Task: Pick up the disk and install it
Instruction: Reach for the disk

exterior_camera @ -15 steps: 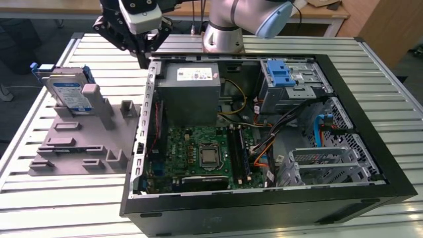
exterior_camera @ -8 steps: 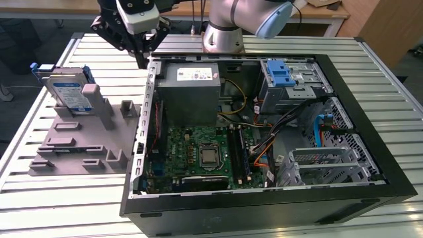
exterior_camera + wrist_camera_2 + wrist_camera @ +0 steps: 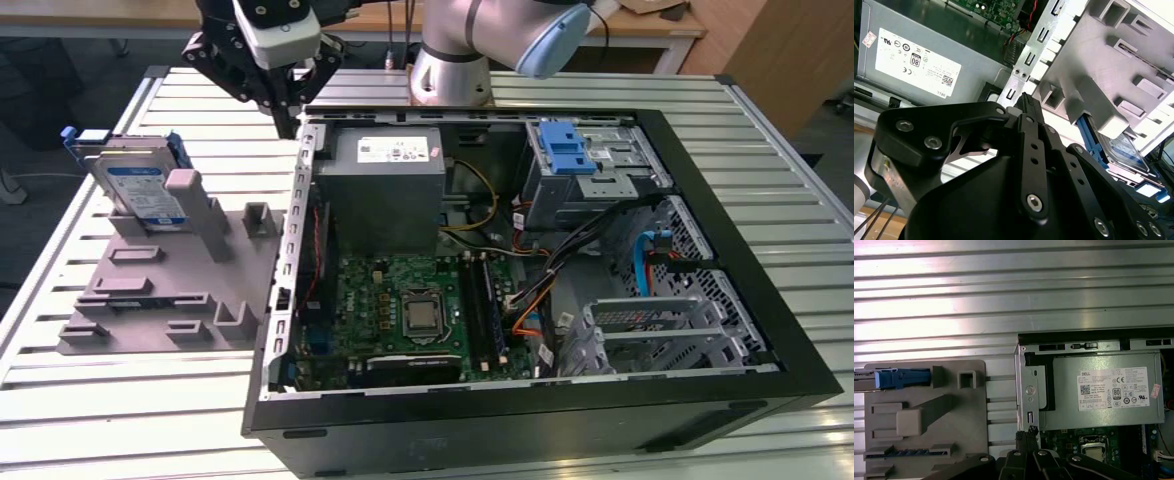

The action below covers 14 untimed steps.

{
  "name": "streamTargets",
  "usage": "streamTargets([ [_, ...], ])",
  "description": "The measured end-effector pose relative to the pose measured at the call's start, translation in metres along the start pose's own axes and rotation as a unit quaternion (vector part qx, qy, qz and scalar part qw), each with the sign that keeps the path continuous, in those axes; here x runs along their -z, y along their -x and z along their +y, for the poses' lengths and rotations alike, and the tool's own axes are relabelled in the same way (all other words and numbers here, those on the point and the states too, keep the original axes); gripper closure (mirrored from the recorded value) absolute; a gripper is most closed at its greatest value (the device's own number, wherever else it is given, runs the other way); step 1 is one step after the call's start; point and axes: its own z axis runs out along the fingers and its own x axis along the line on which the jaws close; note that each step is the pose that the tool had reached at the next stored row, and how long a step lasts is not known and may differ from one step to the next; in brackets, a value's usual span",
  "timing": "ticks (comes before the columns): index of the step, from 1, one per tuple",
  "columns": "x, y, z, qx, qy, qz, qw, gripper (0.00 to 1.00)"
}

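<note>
The disk (image 3: 140, 190), silver with a white-and-blue label and a blue bracket, stands on edge in a slot at the far end of the grey fixture (image 3: 174, 285), on the exterior view's left. It also shows in the second wrist view as the disk (image 3: 1126, 150), and edge-on in the first wrist view as the disk (image 3: 901, 378). My gripper (image 3: 284, 128) hangs above the table between the fixture and the computer case's far left corner, to the right of the disk and apart from it. Its fingers (image 3: 1027, 107) are shut together on nothing, tip near the case wall (image 3: 1026, 432).
The open computer case (image 3: 747, 250) lies on the slatted metal table (image 3: 120, 400). Inside are a grey power supply (image 3: 387, 185), a motherboard (image 3: 414, 310), loose cables and a silver drive cage with a blue latch (image 3: 577, 160). The arm's base (image 3: 447, 75) stands behind the case.
</note>
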Motion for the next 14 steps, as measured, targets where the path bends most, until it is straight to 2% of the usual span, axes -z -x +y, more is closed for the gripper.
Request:
streamTargets([
  [14,0.0002,-0.0069,-0.0005,0.000,0.0000,0.0000,1.0000,0.89],
])
